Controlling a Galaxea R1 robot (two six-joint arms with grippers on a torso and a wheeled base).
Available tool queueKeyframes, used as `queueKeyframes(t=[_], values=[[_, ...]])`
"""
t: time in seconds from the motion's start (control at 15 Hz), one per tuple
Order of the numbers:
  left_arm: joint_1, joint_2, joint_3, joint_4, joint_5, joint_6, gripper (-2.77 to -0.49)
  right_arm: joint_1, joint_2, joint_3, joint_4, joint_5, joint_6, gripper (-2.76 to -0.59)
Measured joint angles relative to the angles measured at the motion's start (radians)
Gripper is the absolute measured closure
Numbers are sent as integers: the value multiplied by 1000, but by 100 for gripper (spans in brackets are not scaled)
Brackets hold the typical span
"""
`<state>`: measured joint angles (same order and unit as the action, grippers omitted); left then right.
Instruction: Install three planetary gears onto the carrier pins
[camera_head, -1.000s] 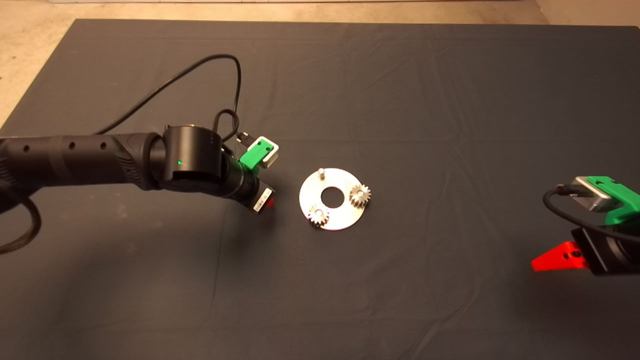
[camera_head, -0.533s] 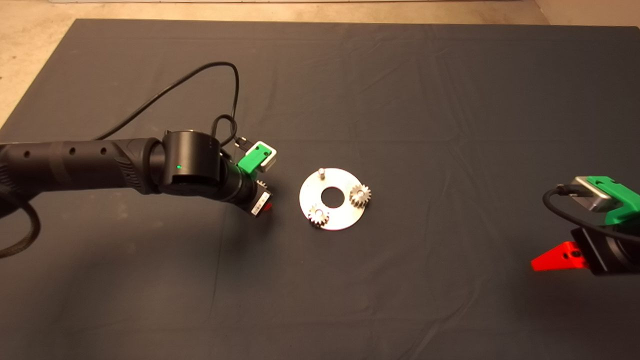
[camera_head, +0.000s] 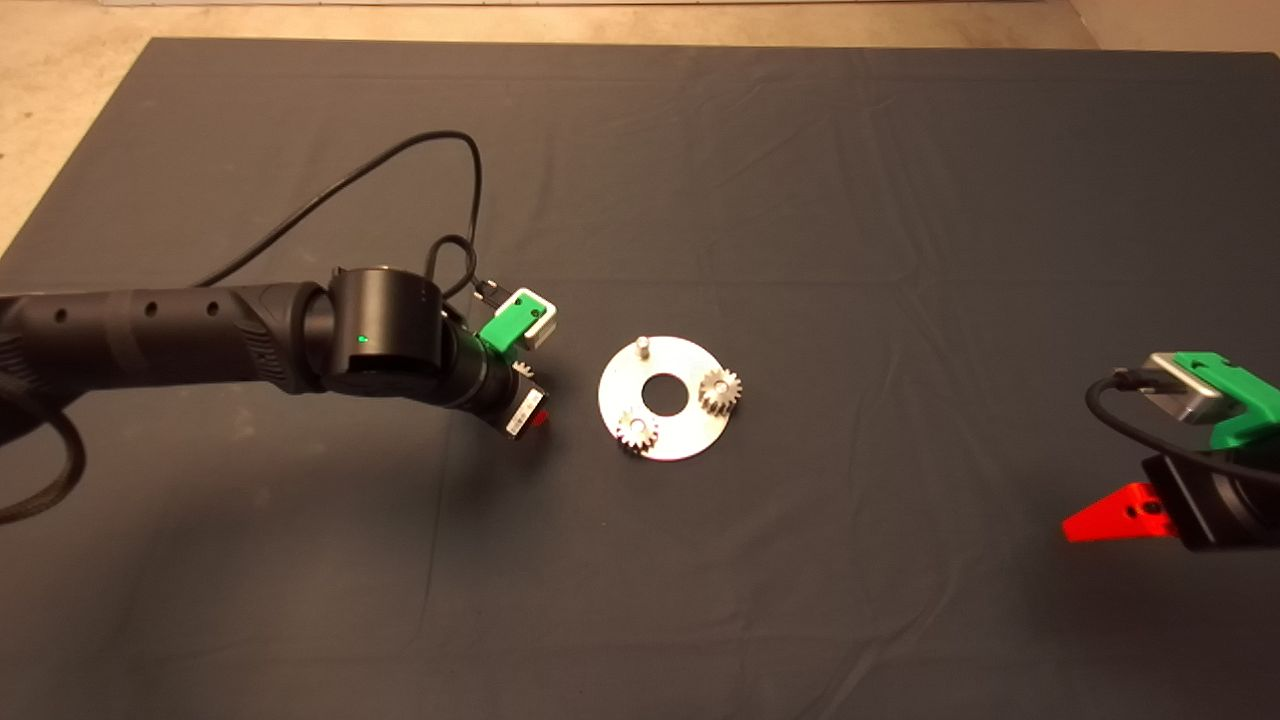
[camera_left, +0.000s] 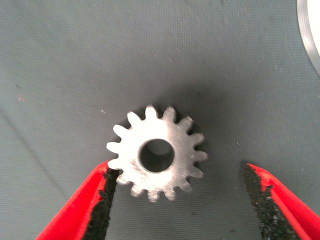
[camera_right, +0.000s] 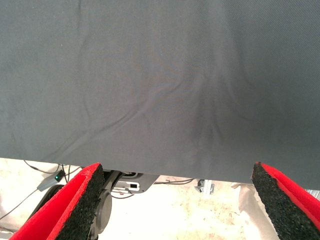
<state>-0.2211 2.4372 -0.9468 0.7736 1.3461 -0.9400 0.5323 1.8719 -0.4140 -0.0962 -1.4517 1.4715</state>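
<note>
Left gripper low over the mat, just left of the disc, fingers spread apart. Third gear flat on the mat between the pads, slightly nearer the fingertips than the wrist; one pad touching or almost touching its teeth, the other standing clear with a strip of bare mat between. From overhead, only a few teeth of that gear peeking out beside the wrist, the rest hidden under the arm. Disc rim just entering the wrist view at a corner, beyond the fingertips and off to one side, near but not touching the gear. On the disc, two gears seated on pins: one on the far side from the gripper, one on the edge closer to it. Bare pin upright on the disc's rear part, nothing around it. Wide bare mat behind, ahead and to the right of the disc; mat edge and pale floor well away from the gripper, to the rear and left. Right gripper parked at the lower right, well apart from the disc, fingers wide apart with nothing between them, pointing at the mat's edge with floor and cables past it.
</note>
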Motion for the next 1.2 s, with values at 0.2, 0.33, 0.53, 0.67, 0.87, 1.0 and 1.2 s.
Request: queueKeyframes(t=[0.2,0.33,0.53,0.67,0.87,1.0,1.2], values=[[0,0,0,0,-3,3,-166,0,0,0,0,5,0,-221],[0,0,0,1,-4,3,-166,0,0,0,0,5,0,-221],[0,0,-15,4,-4,4,-166,0,0,0,0,6,0,-221],[0,0,-15,4,-4,7,-166,0,0,0,0,6,0,-221],[0,1,-24,5,-4,22,-166,0,0,0,0,5,0,-221],[0,1,-28,5,-4,22,-166,0,0,0,0,6,0,-221],[0,4,-37,5,-15,22,-150,0,0,0,0,6,0,-221]])
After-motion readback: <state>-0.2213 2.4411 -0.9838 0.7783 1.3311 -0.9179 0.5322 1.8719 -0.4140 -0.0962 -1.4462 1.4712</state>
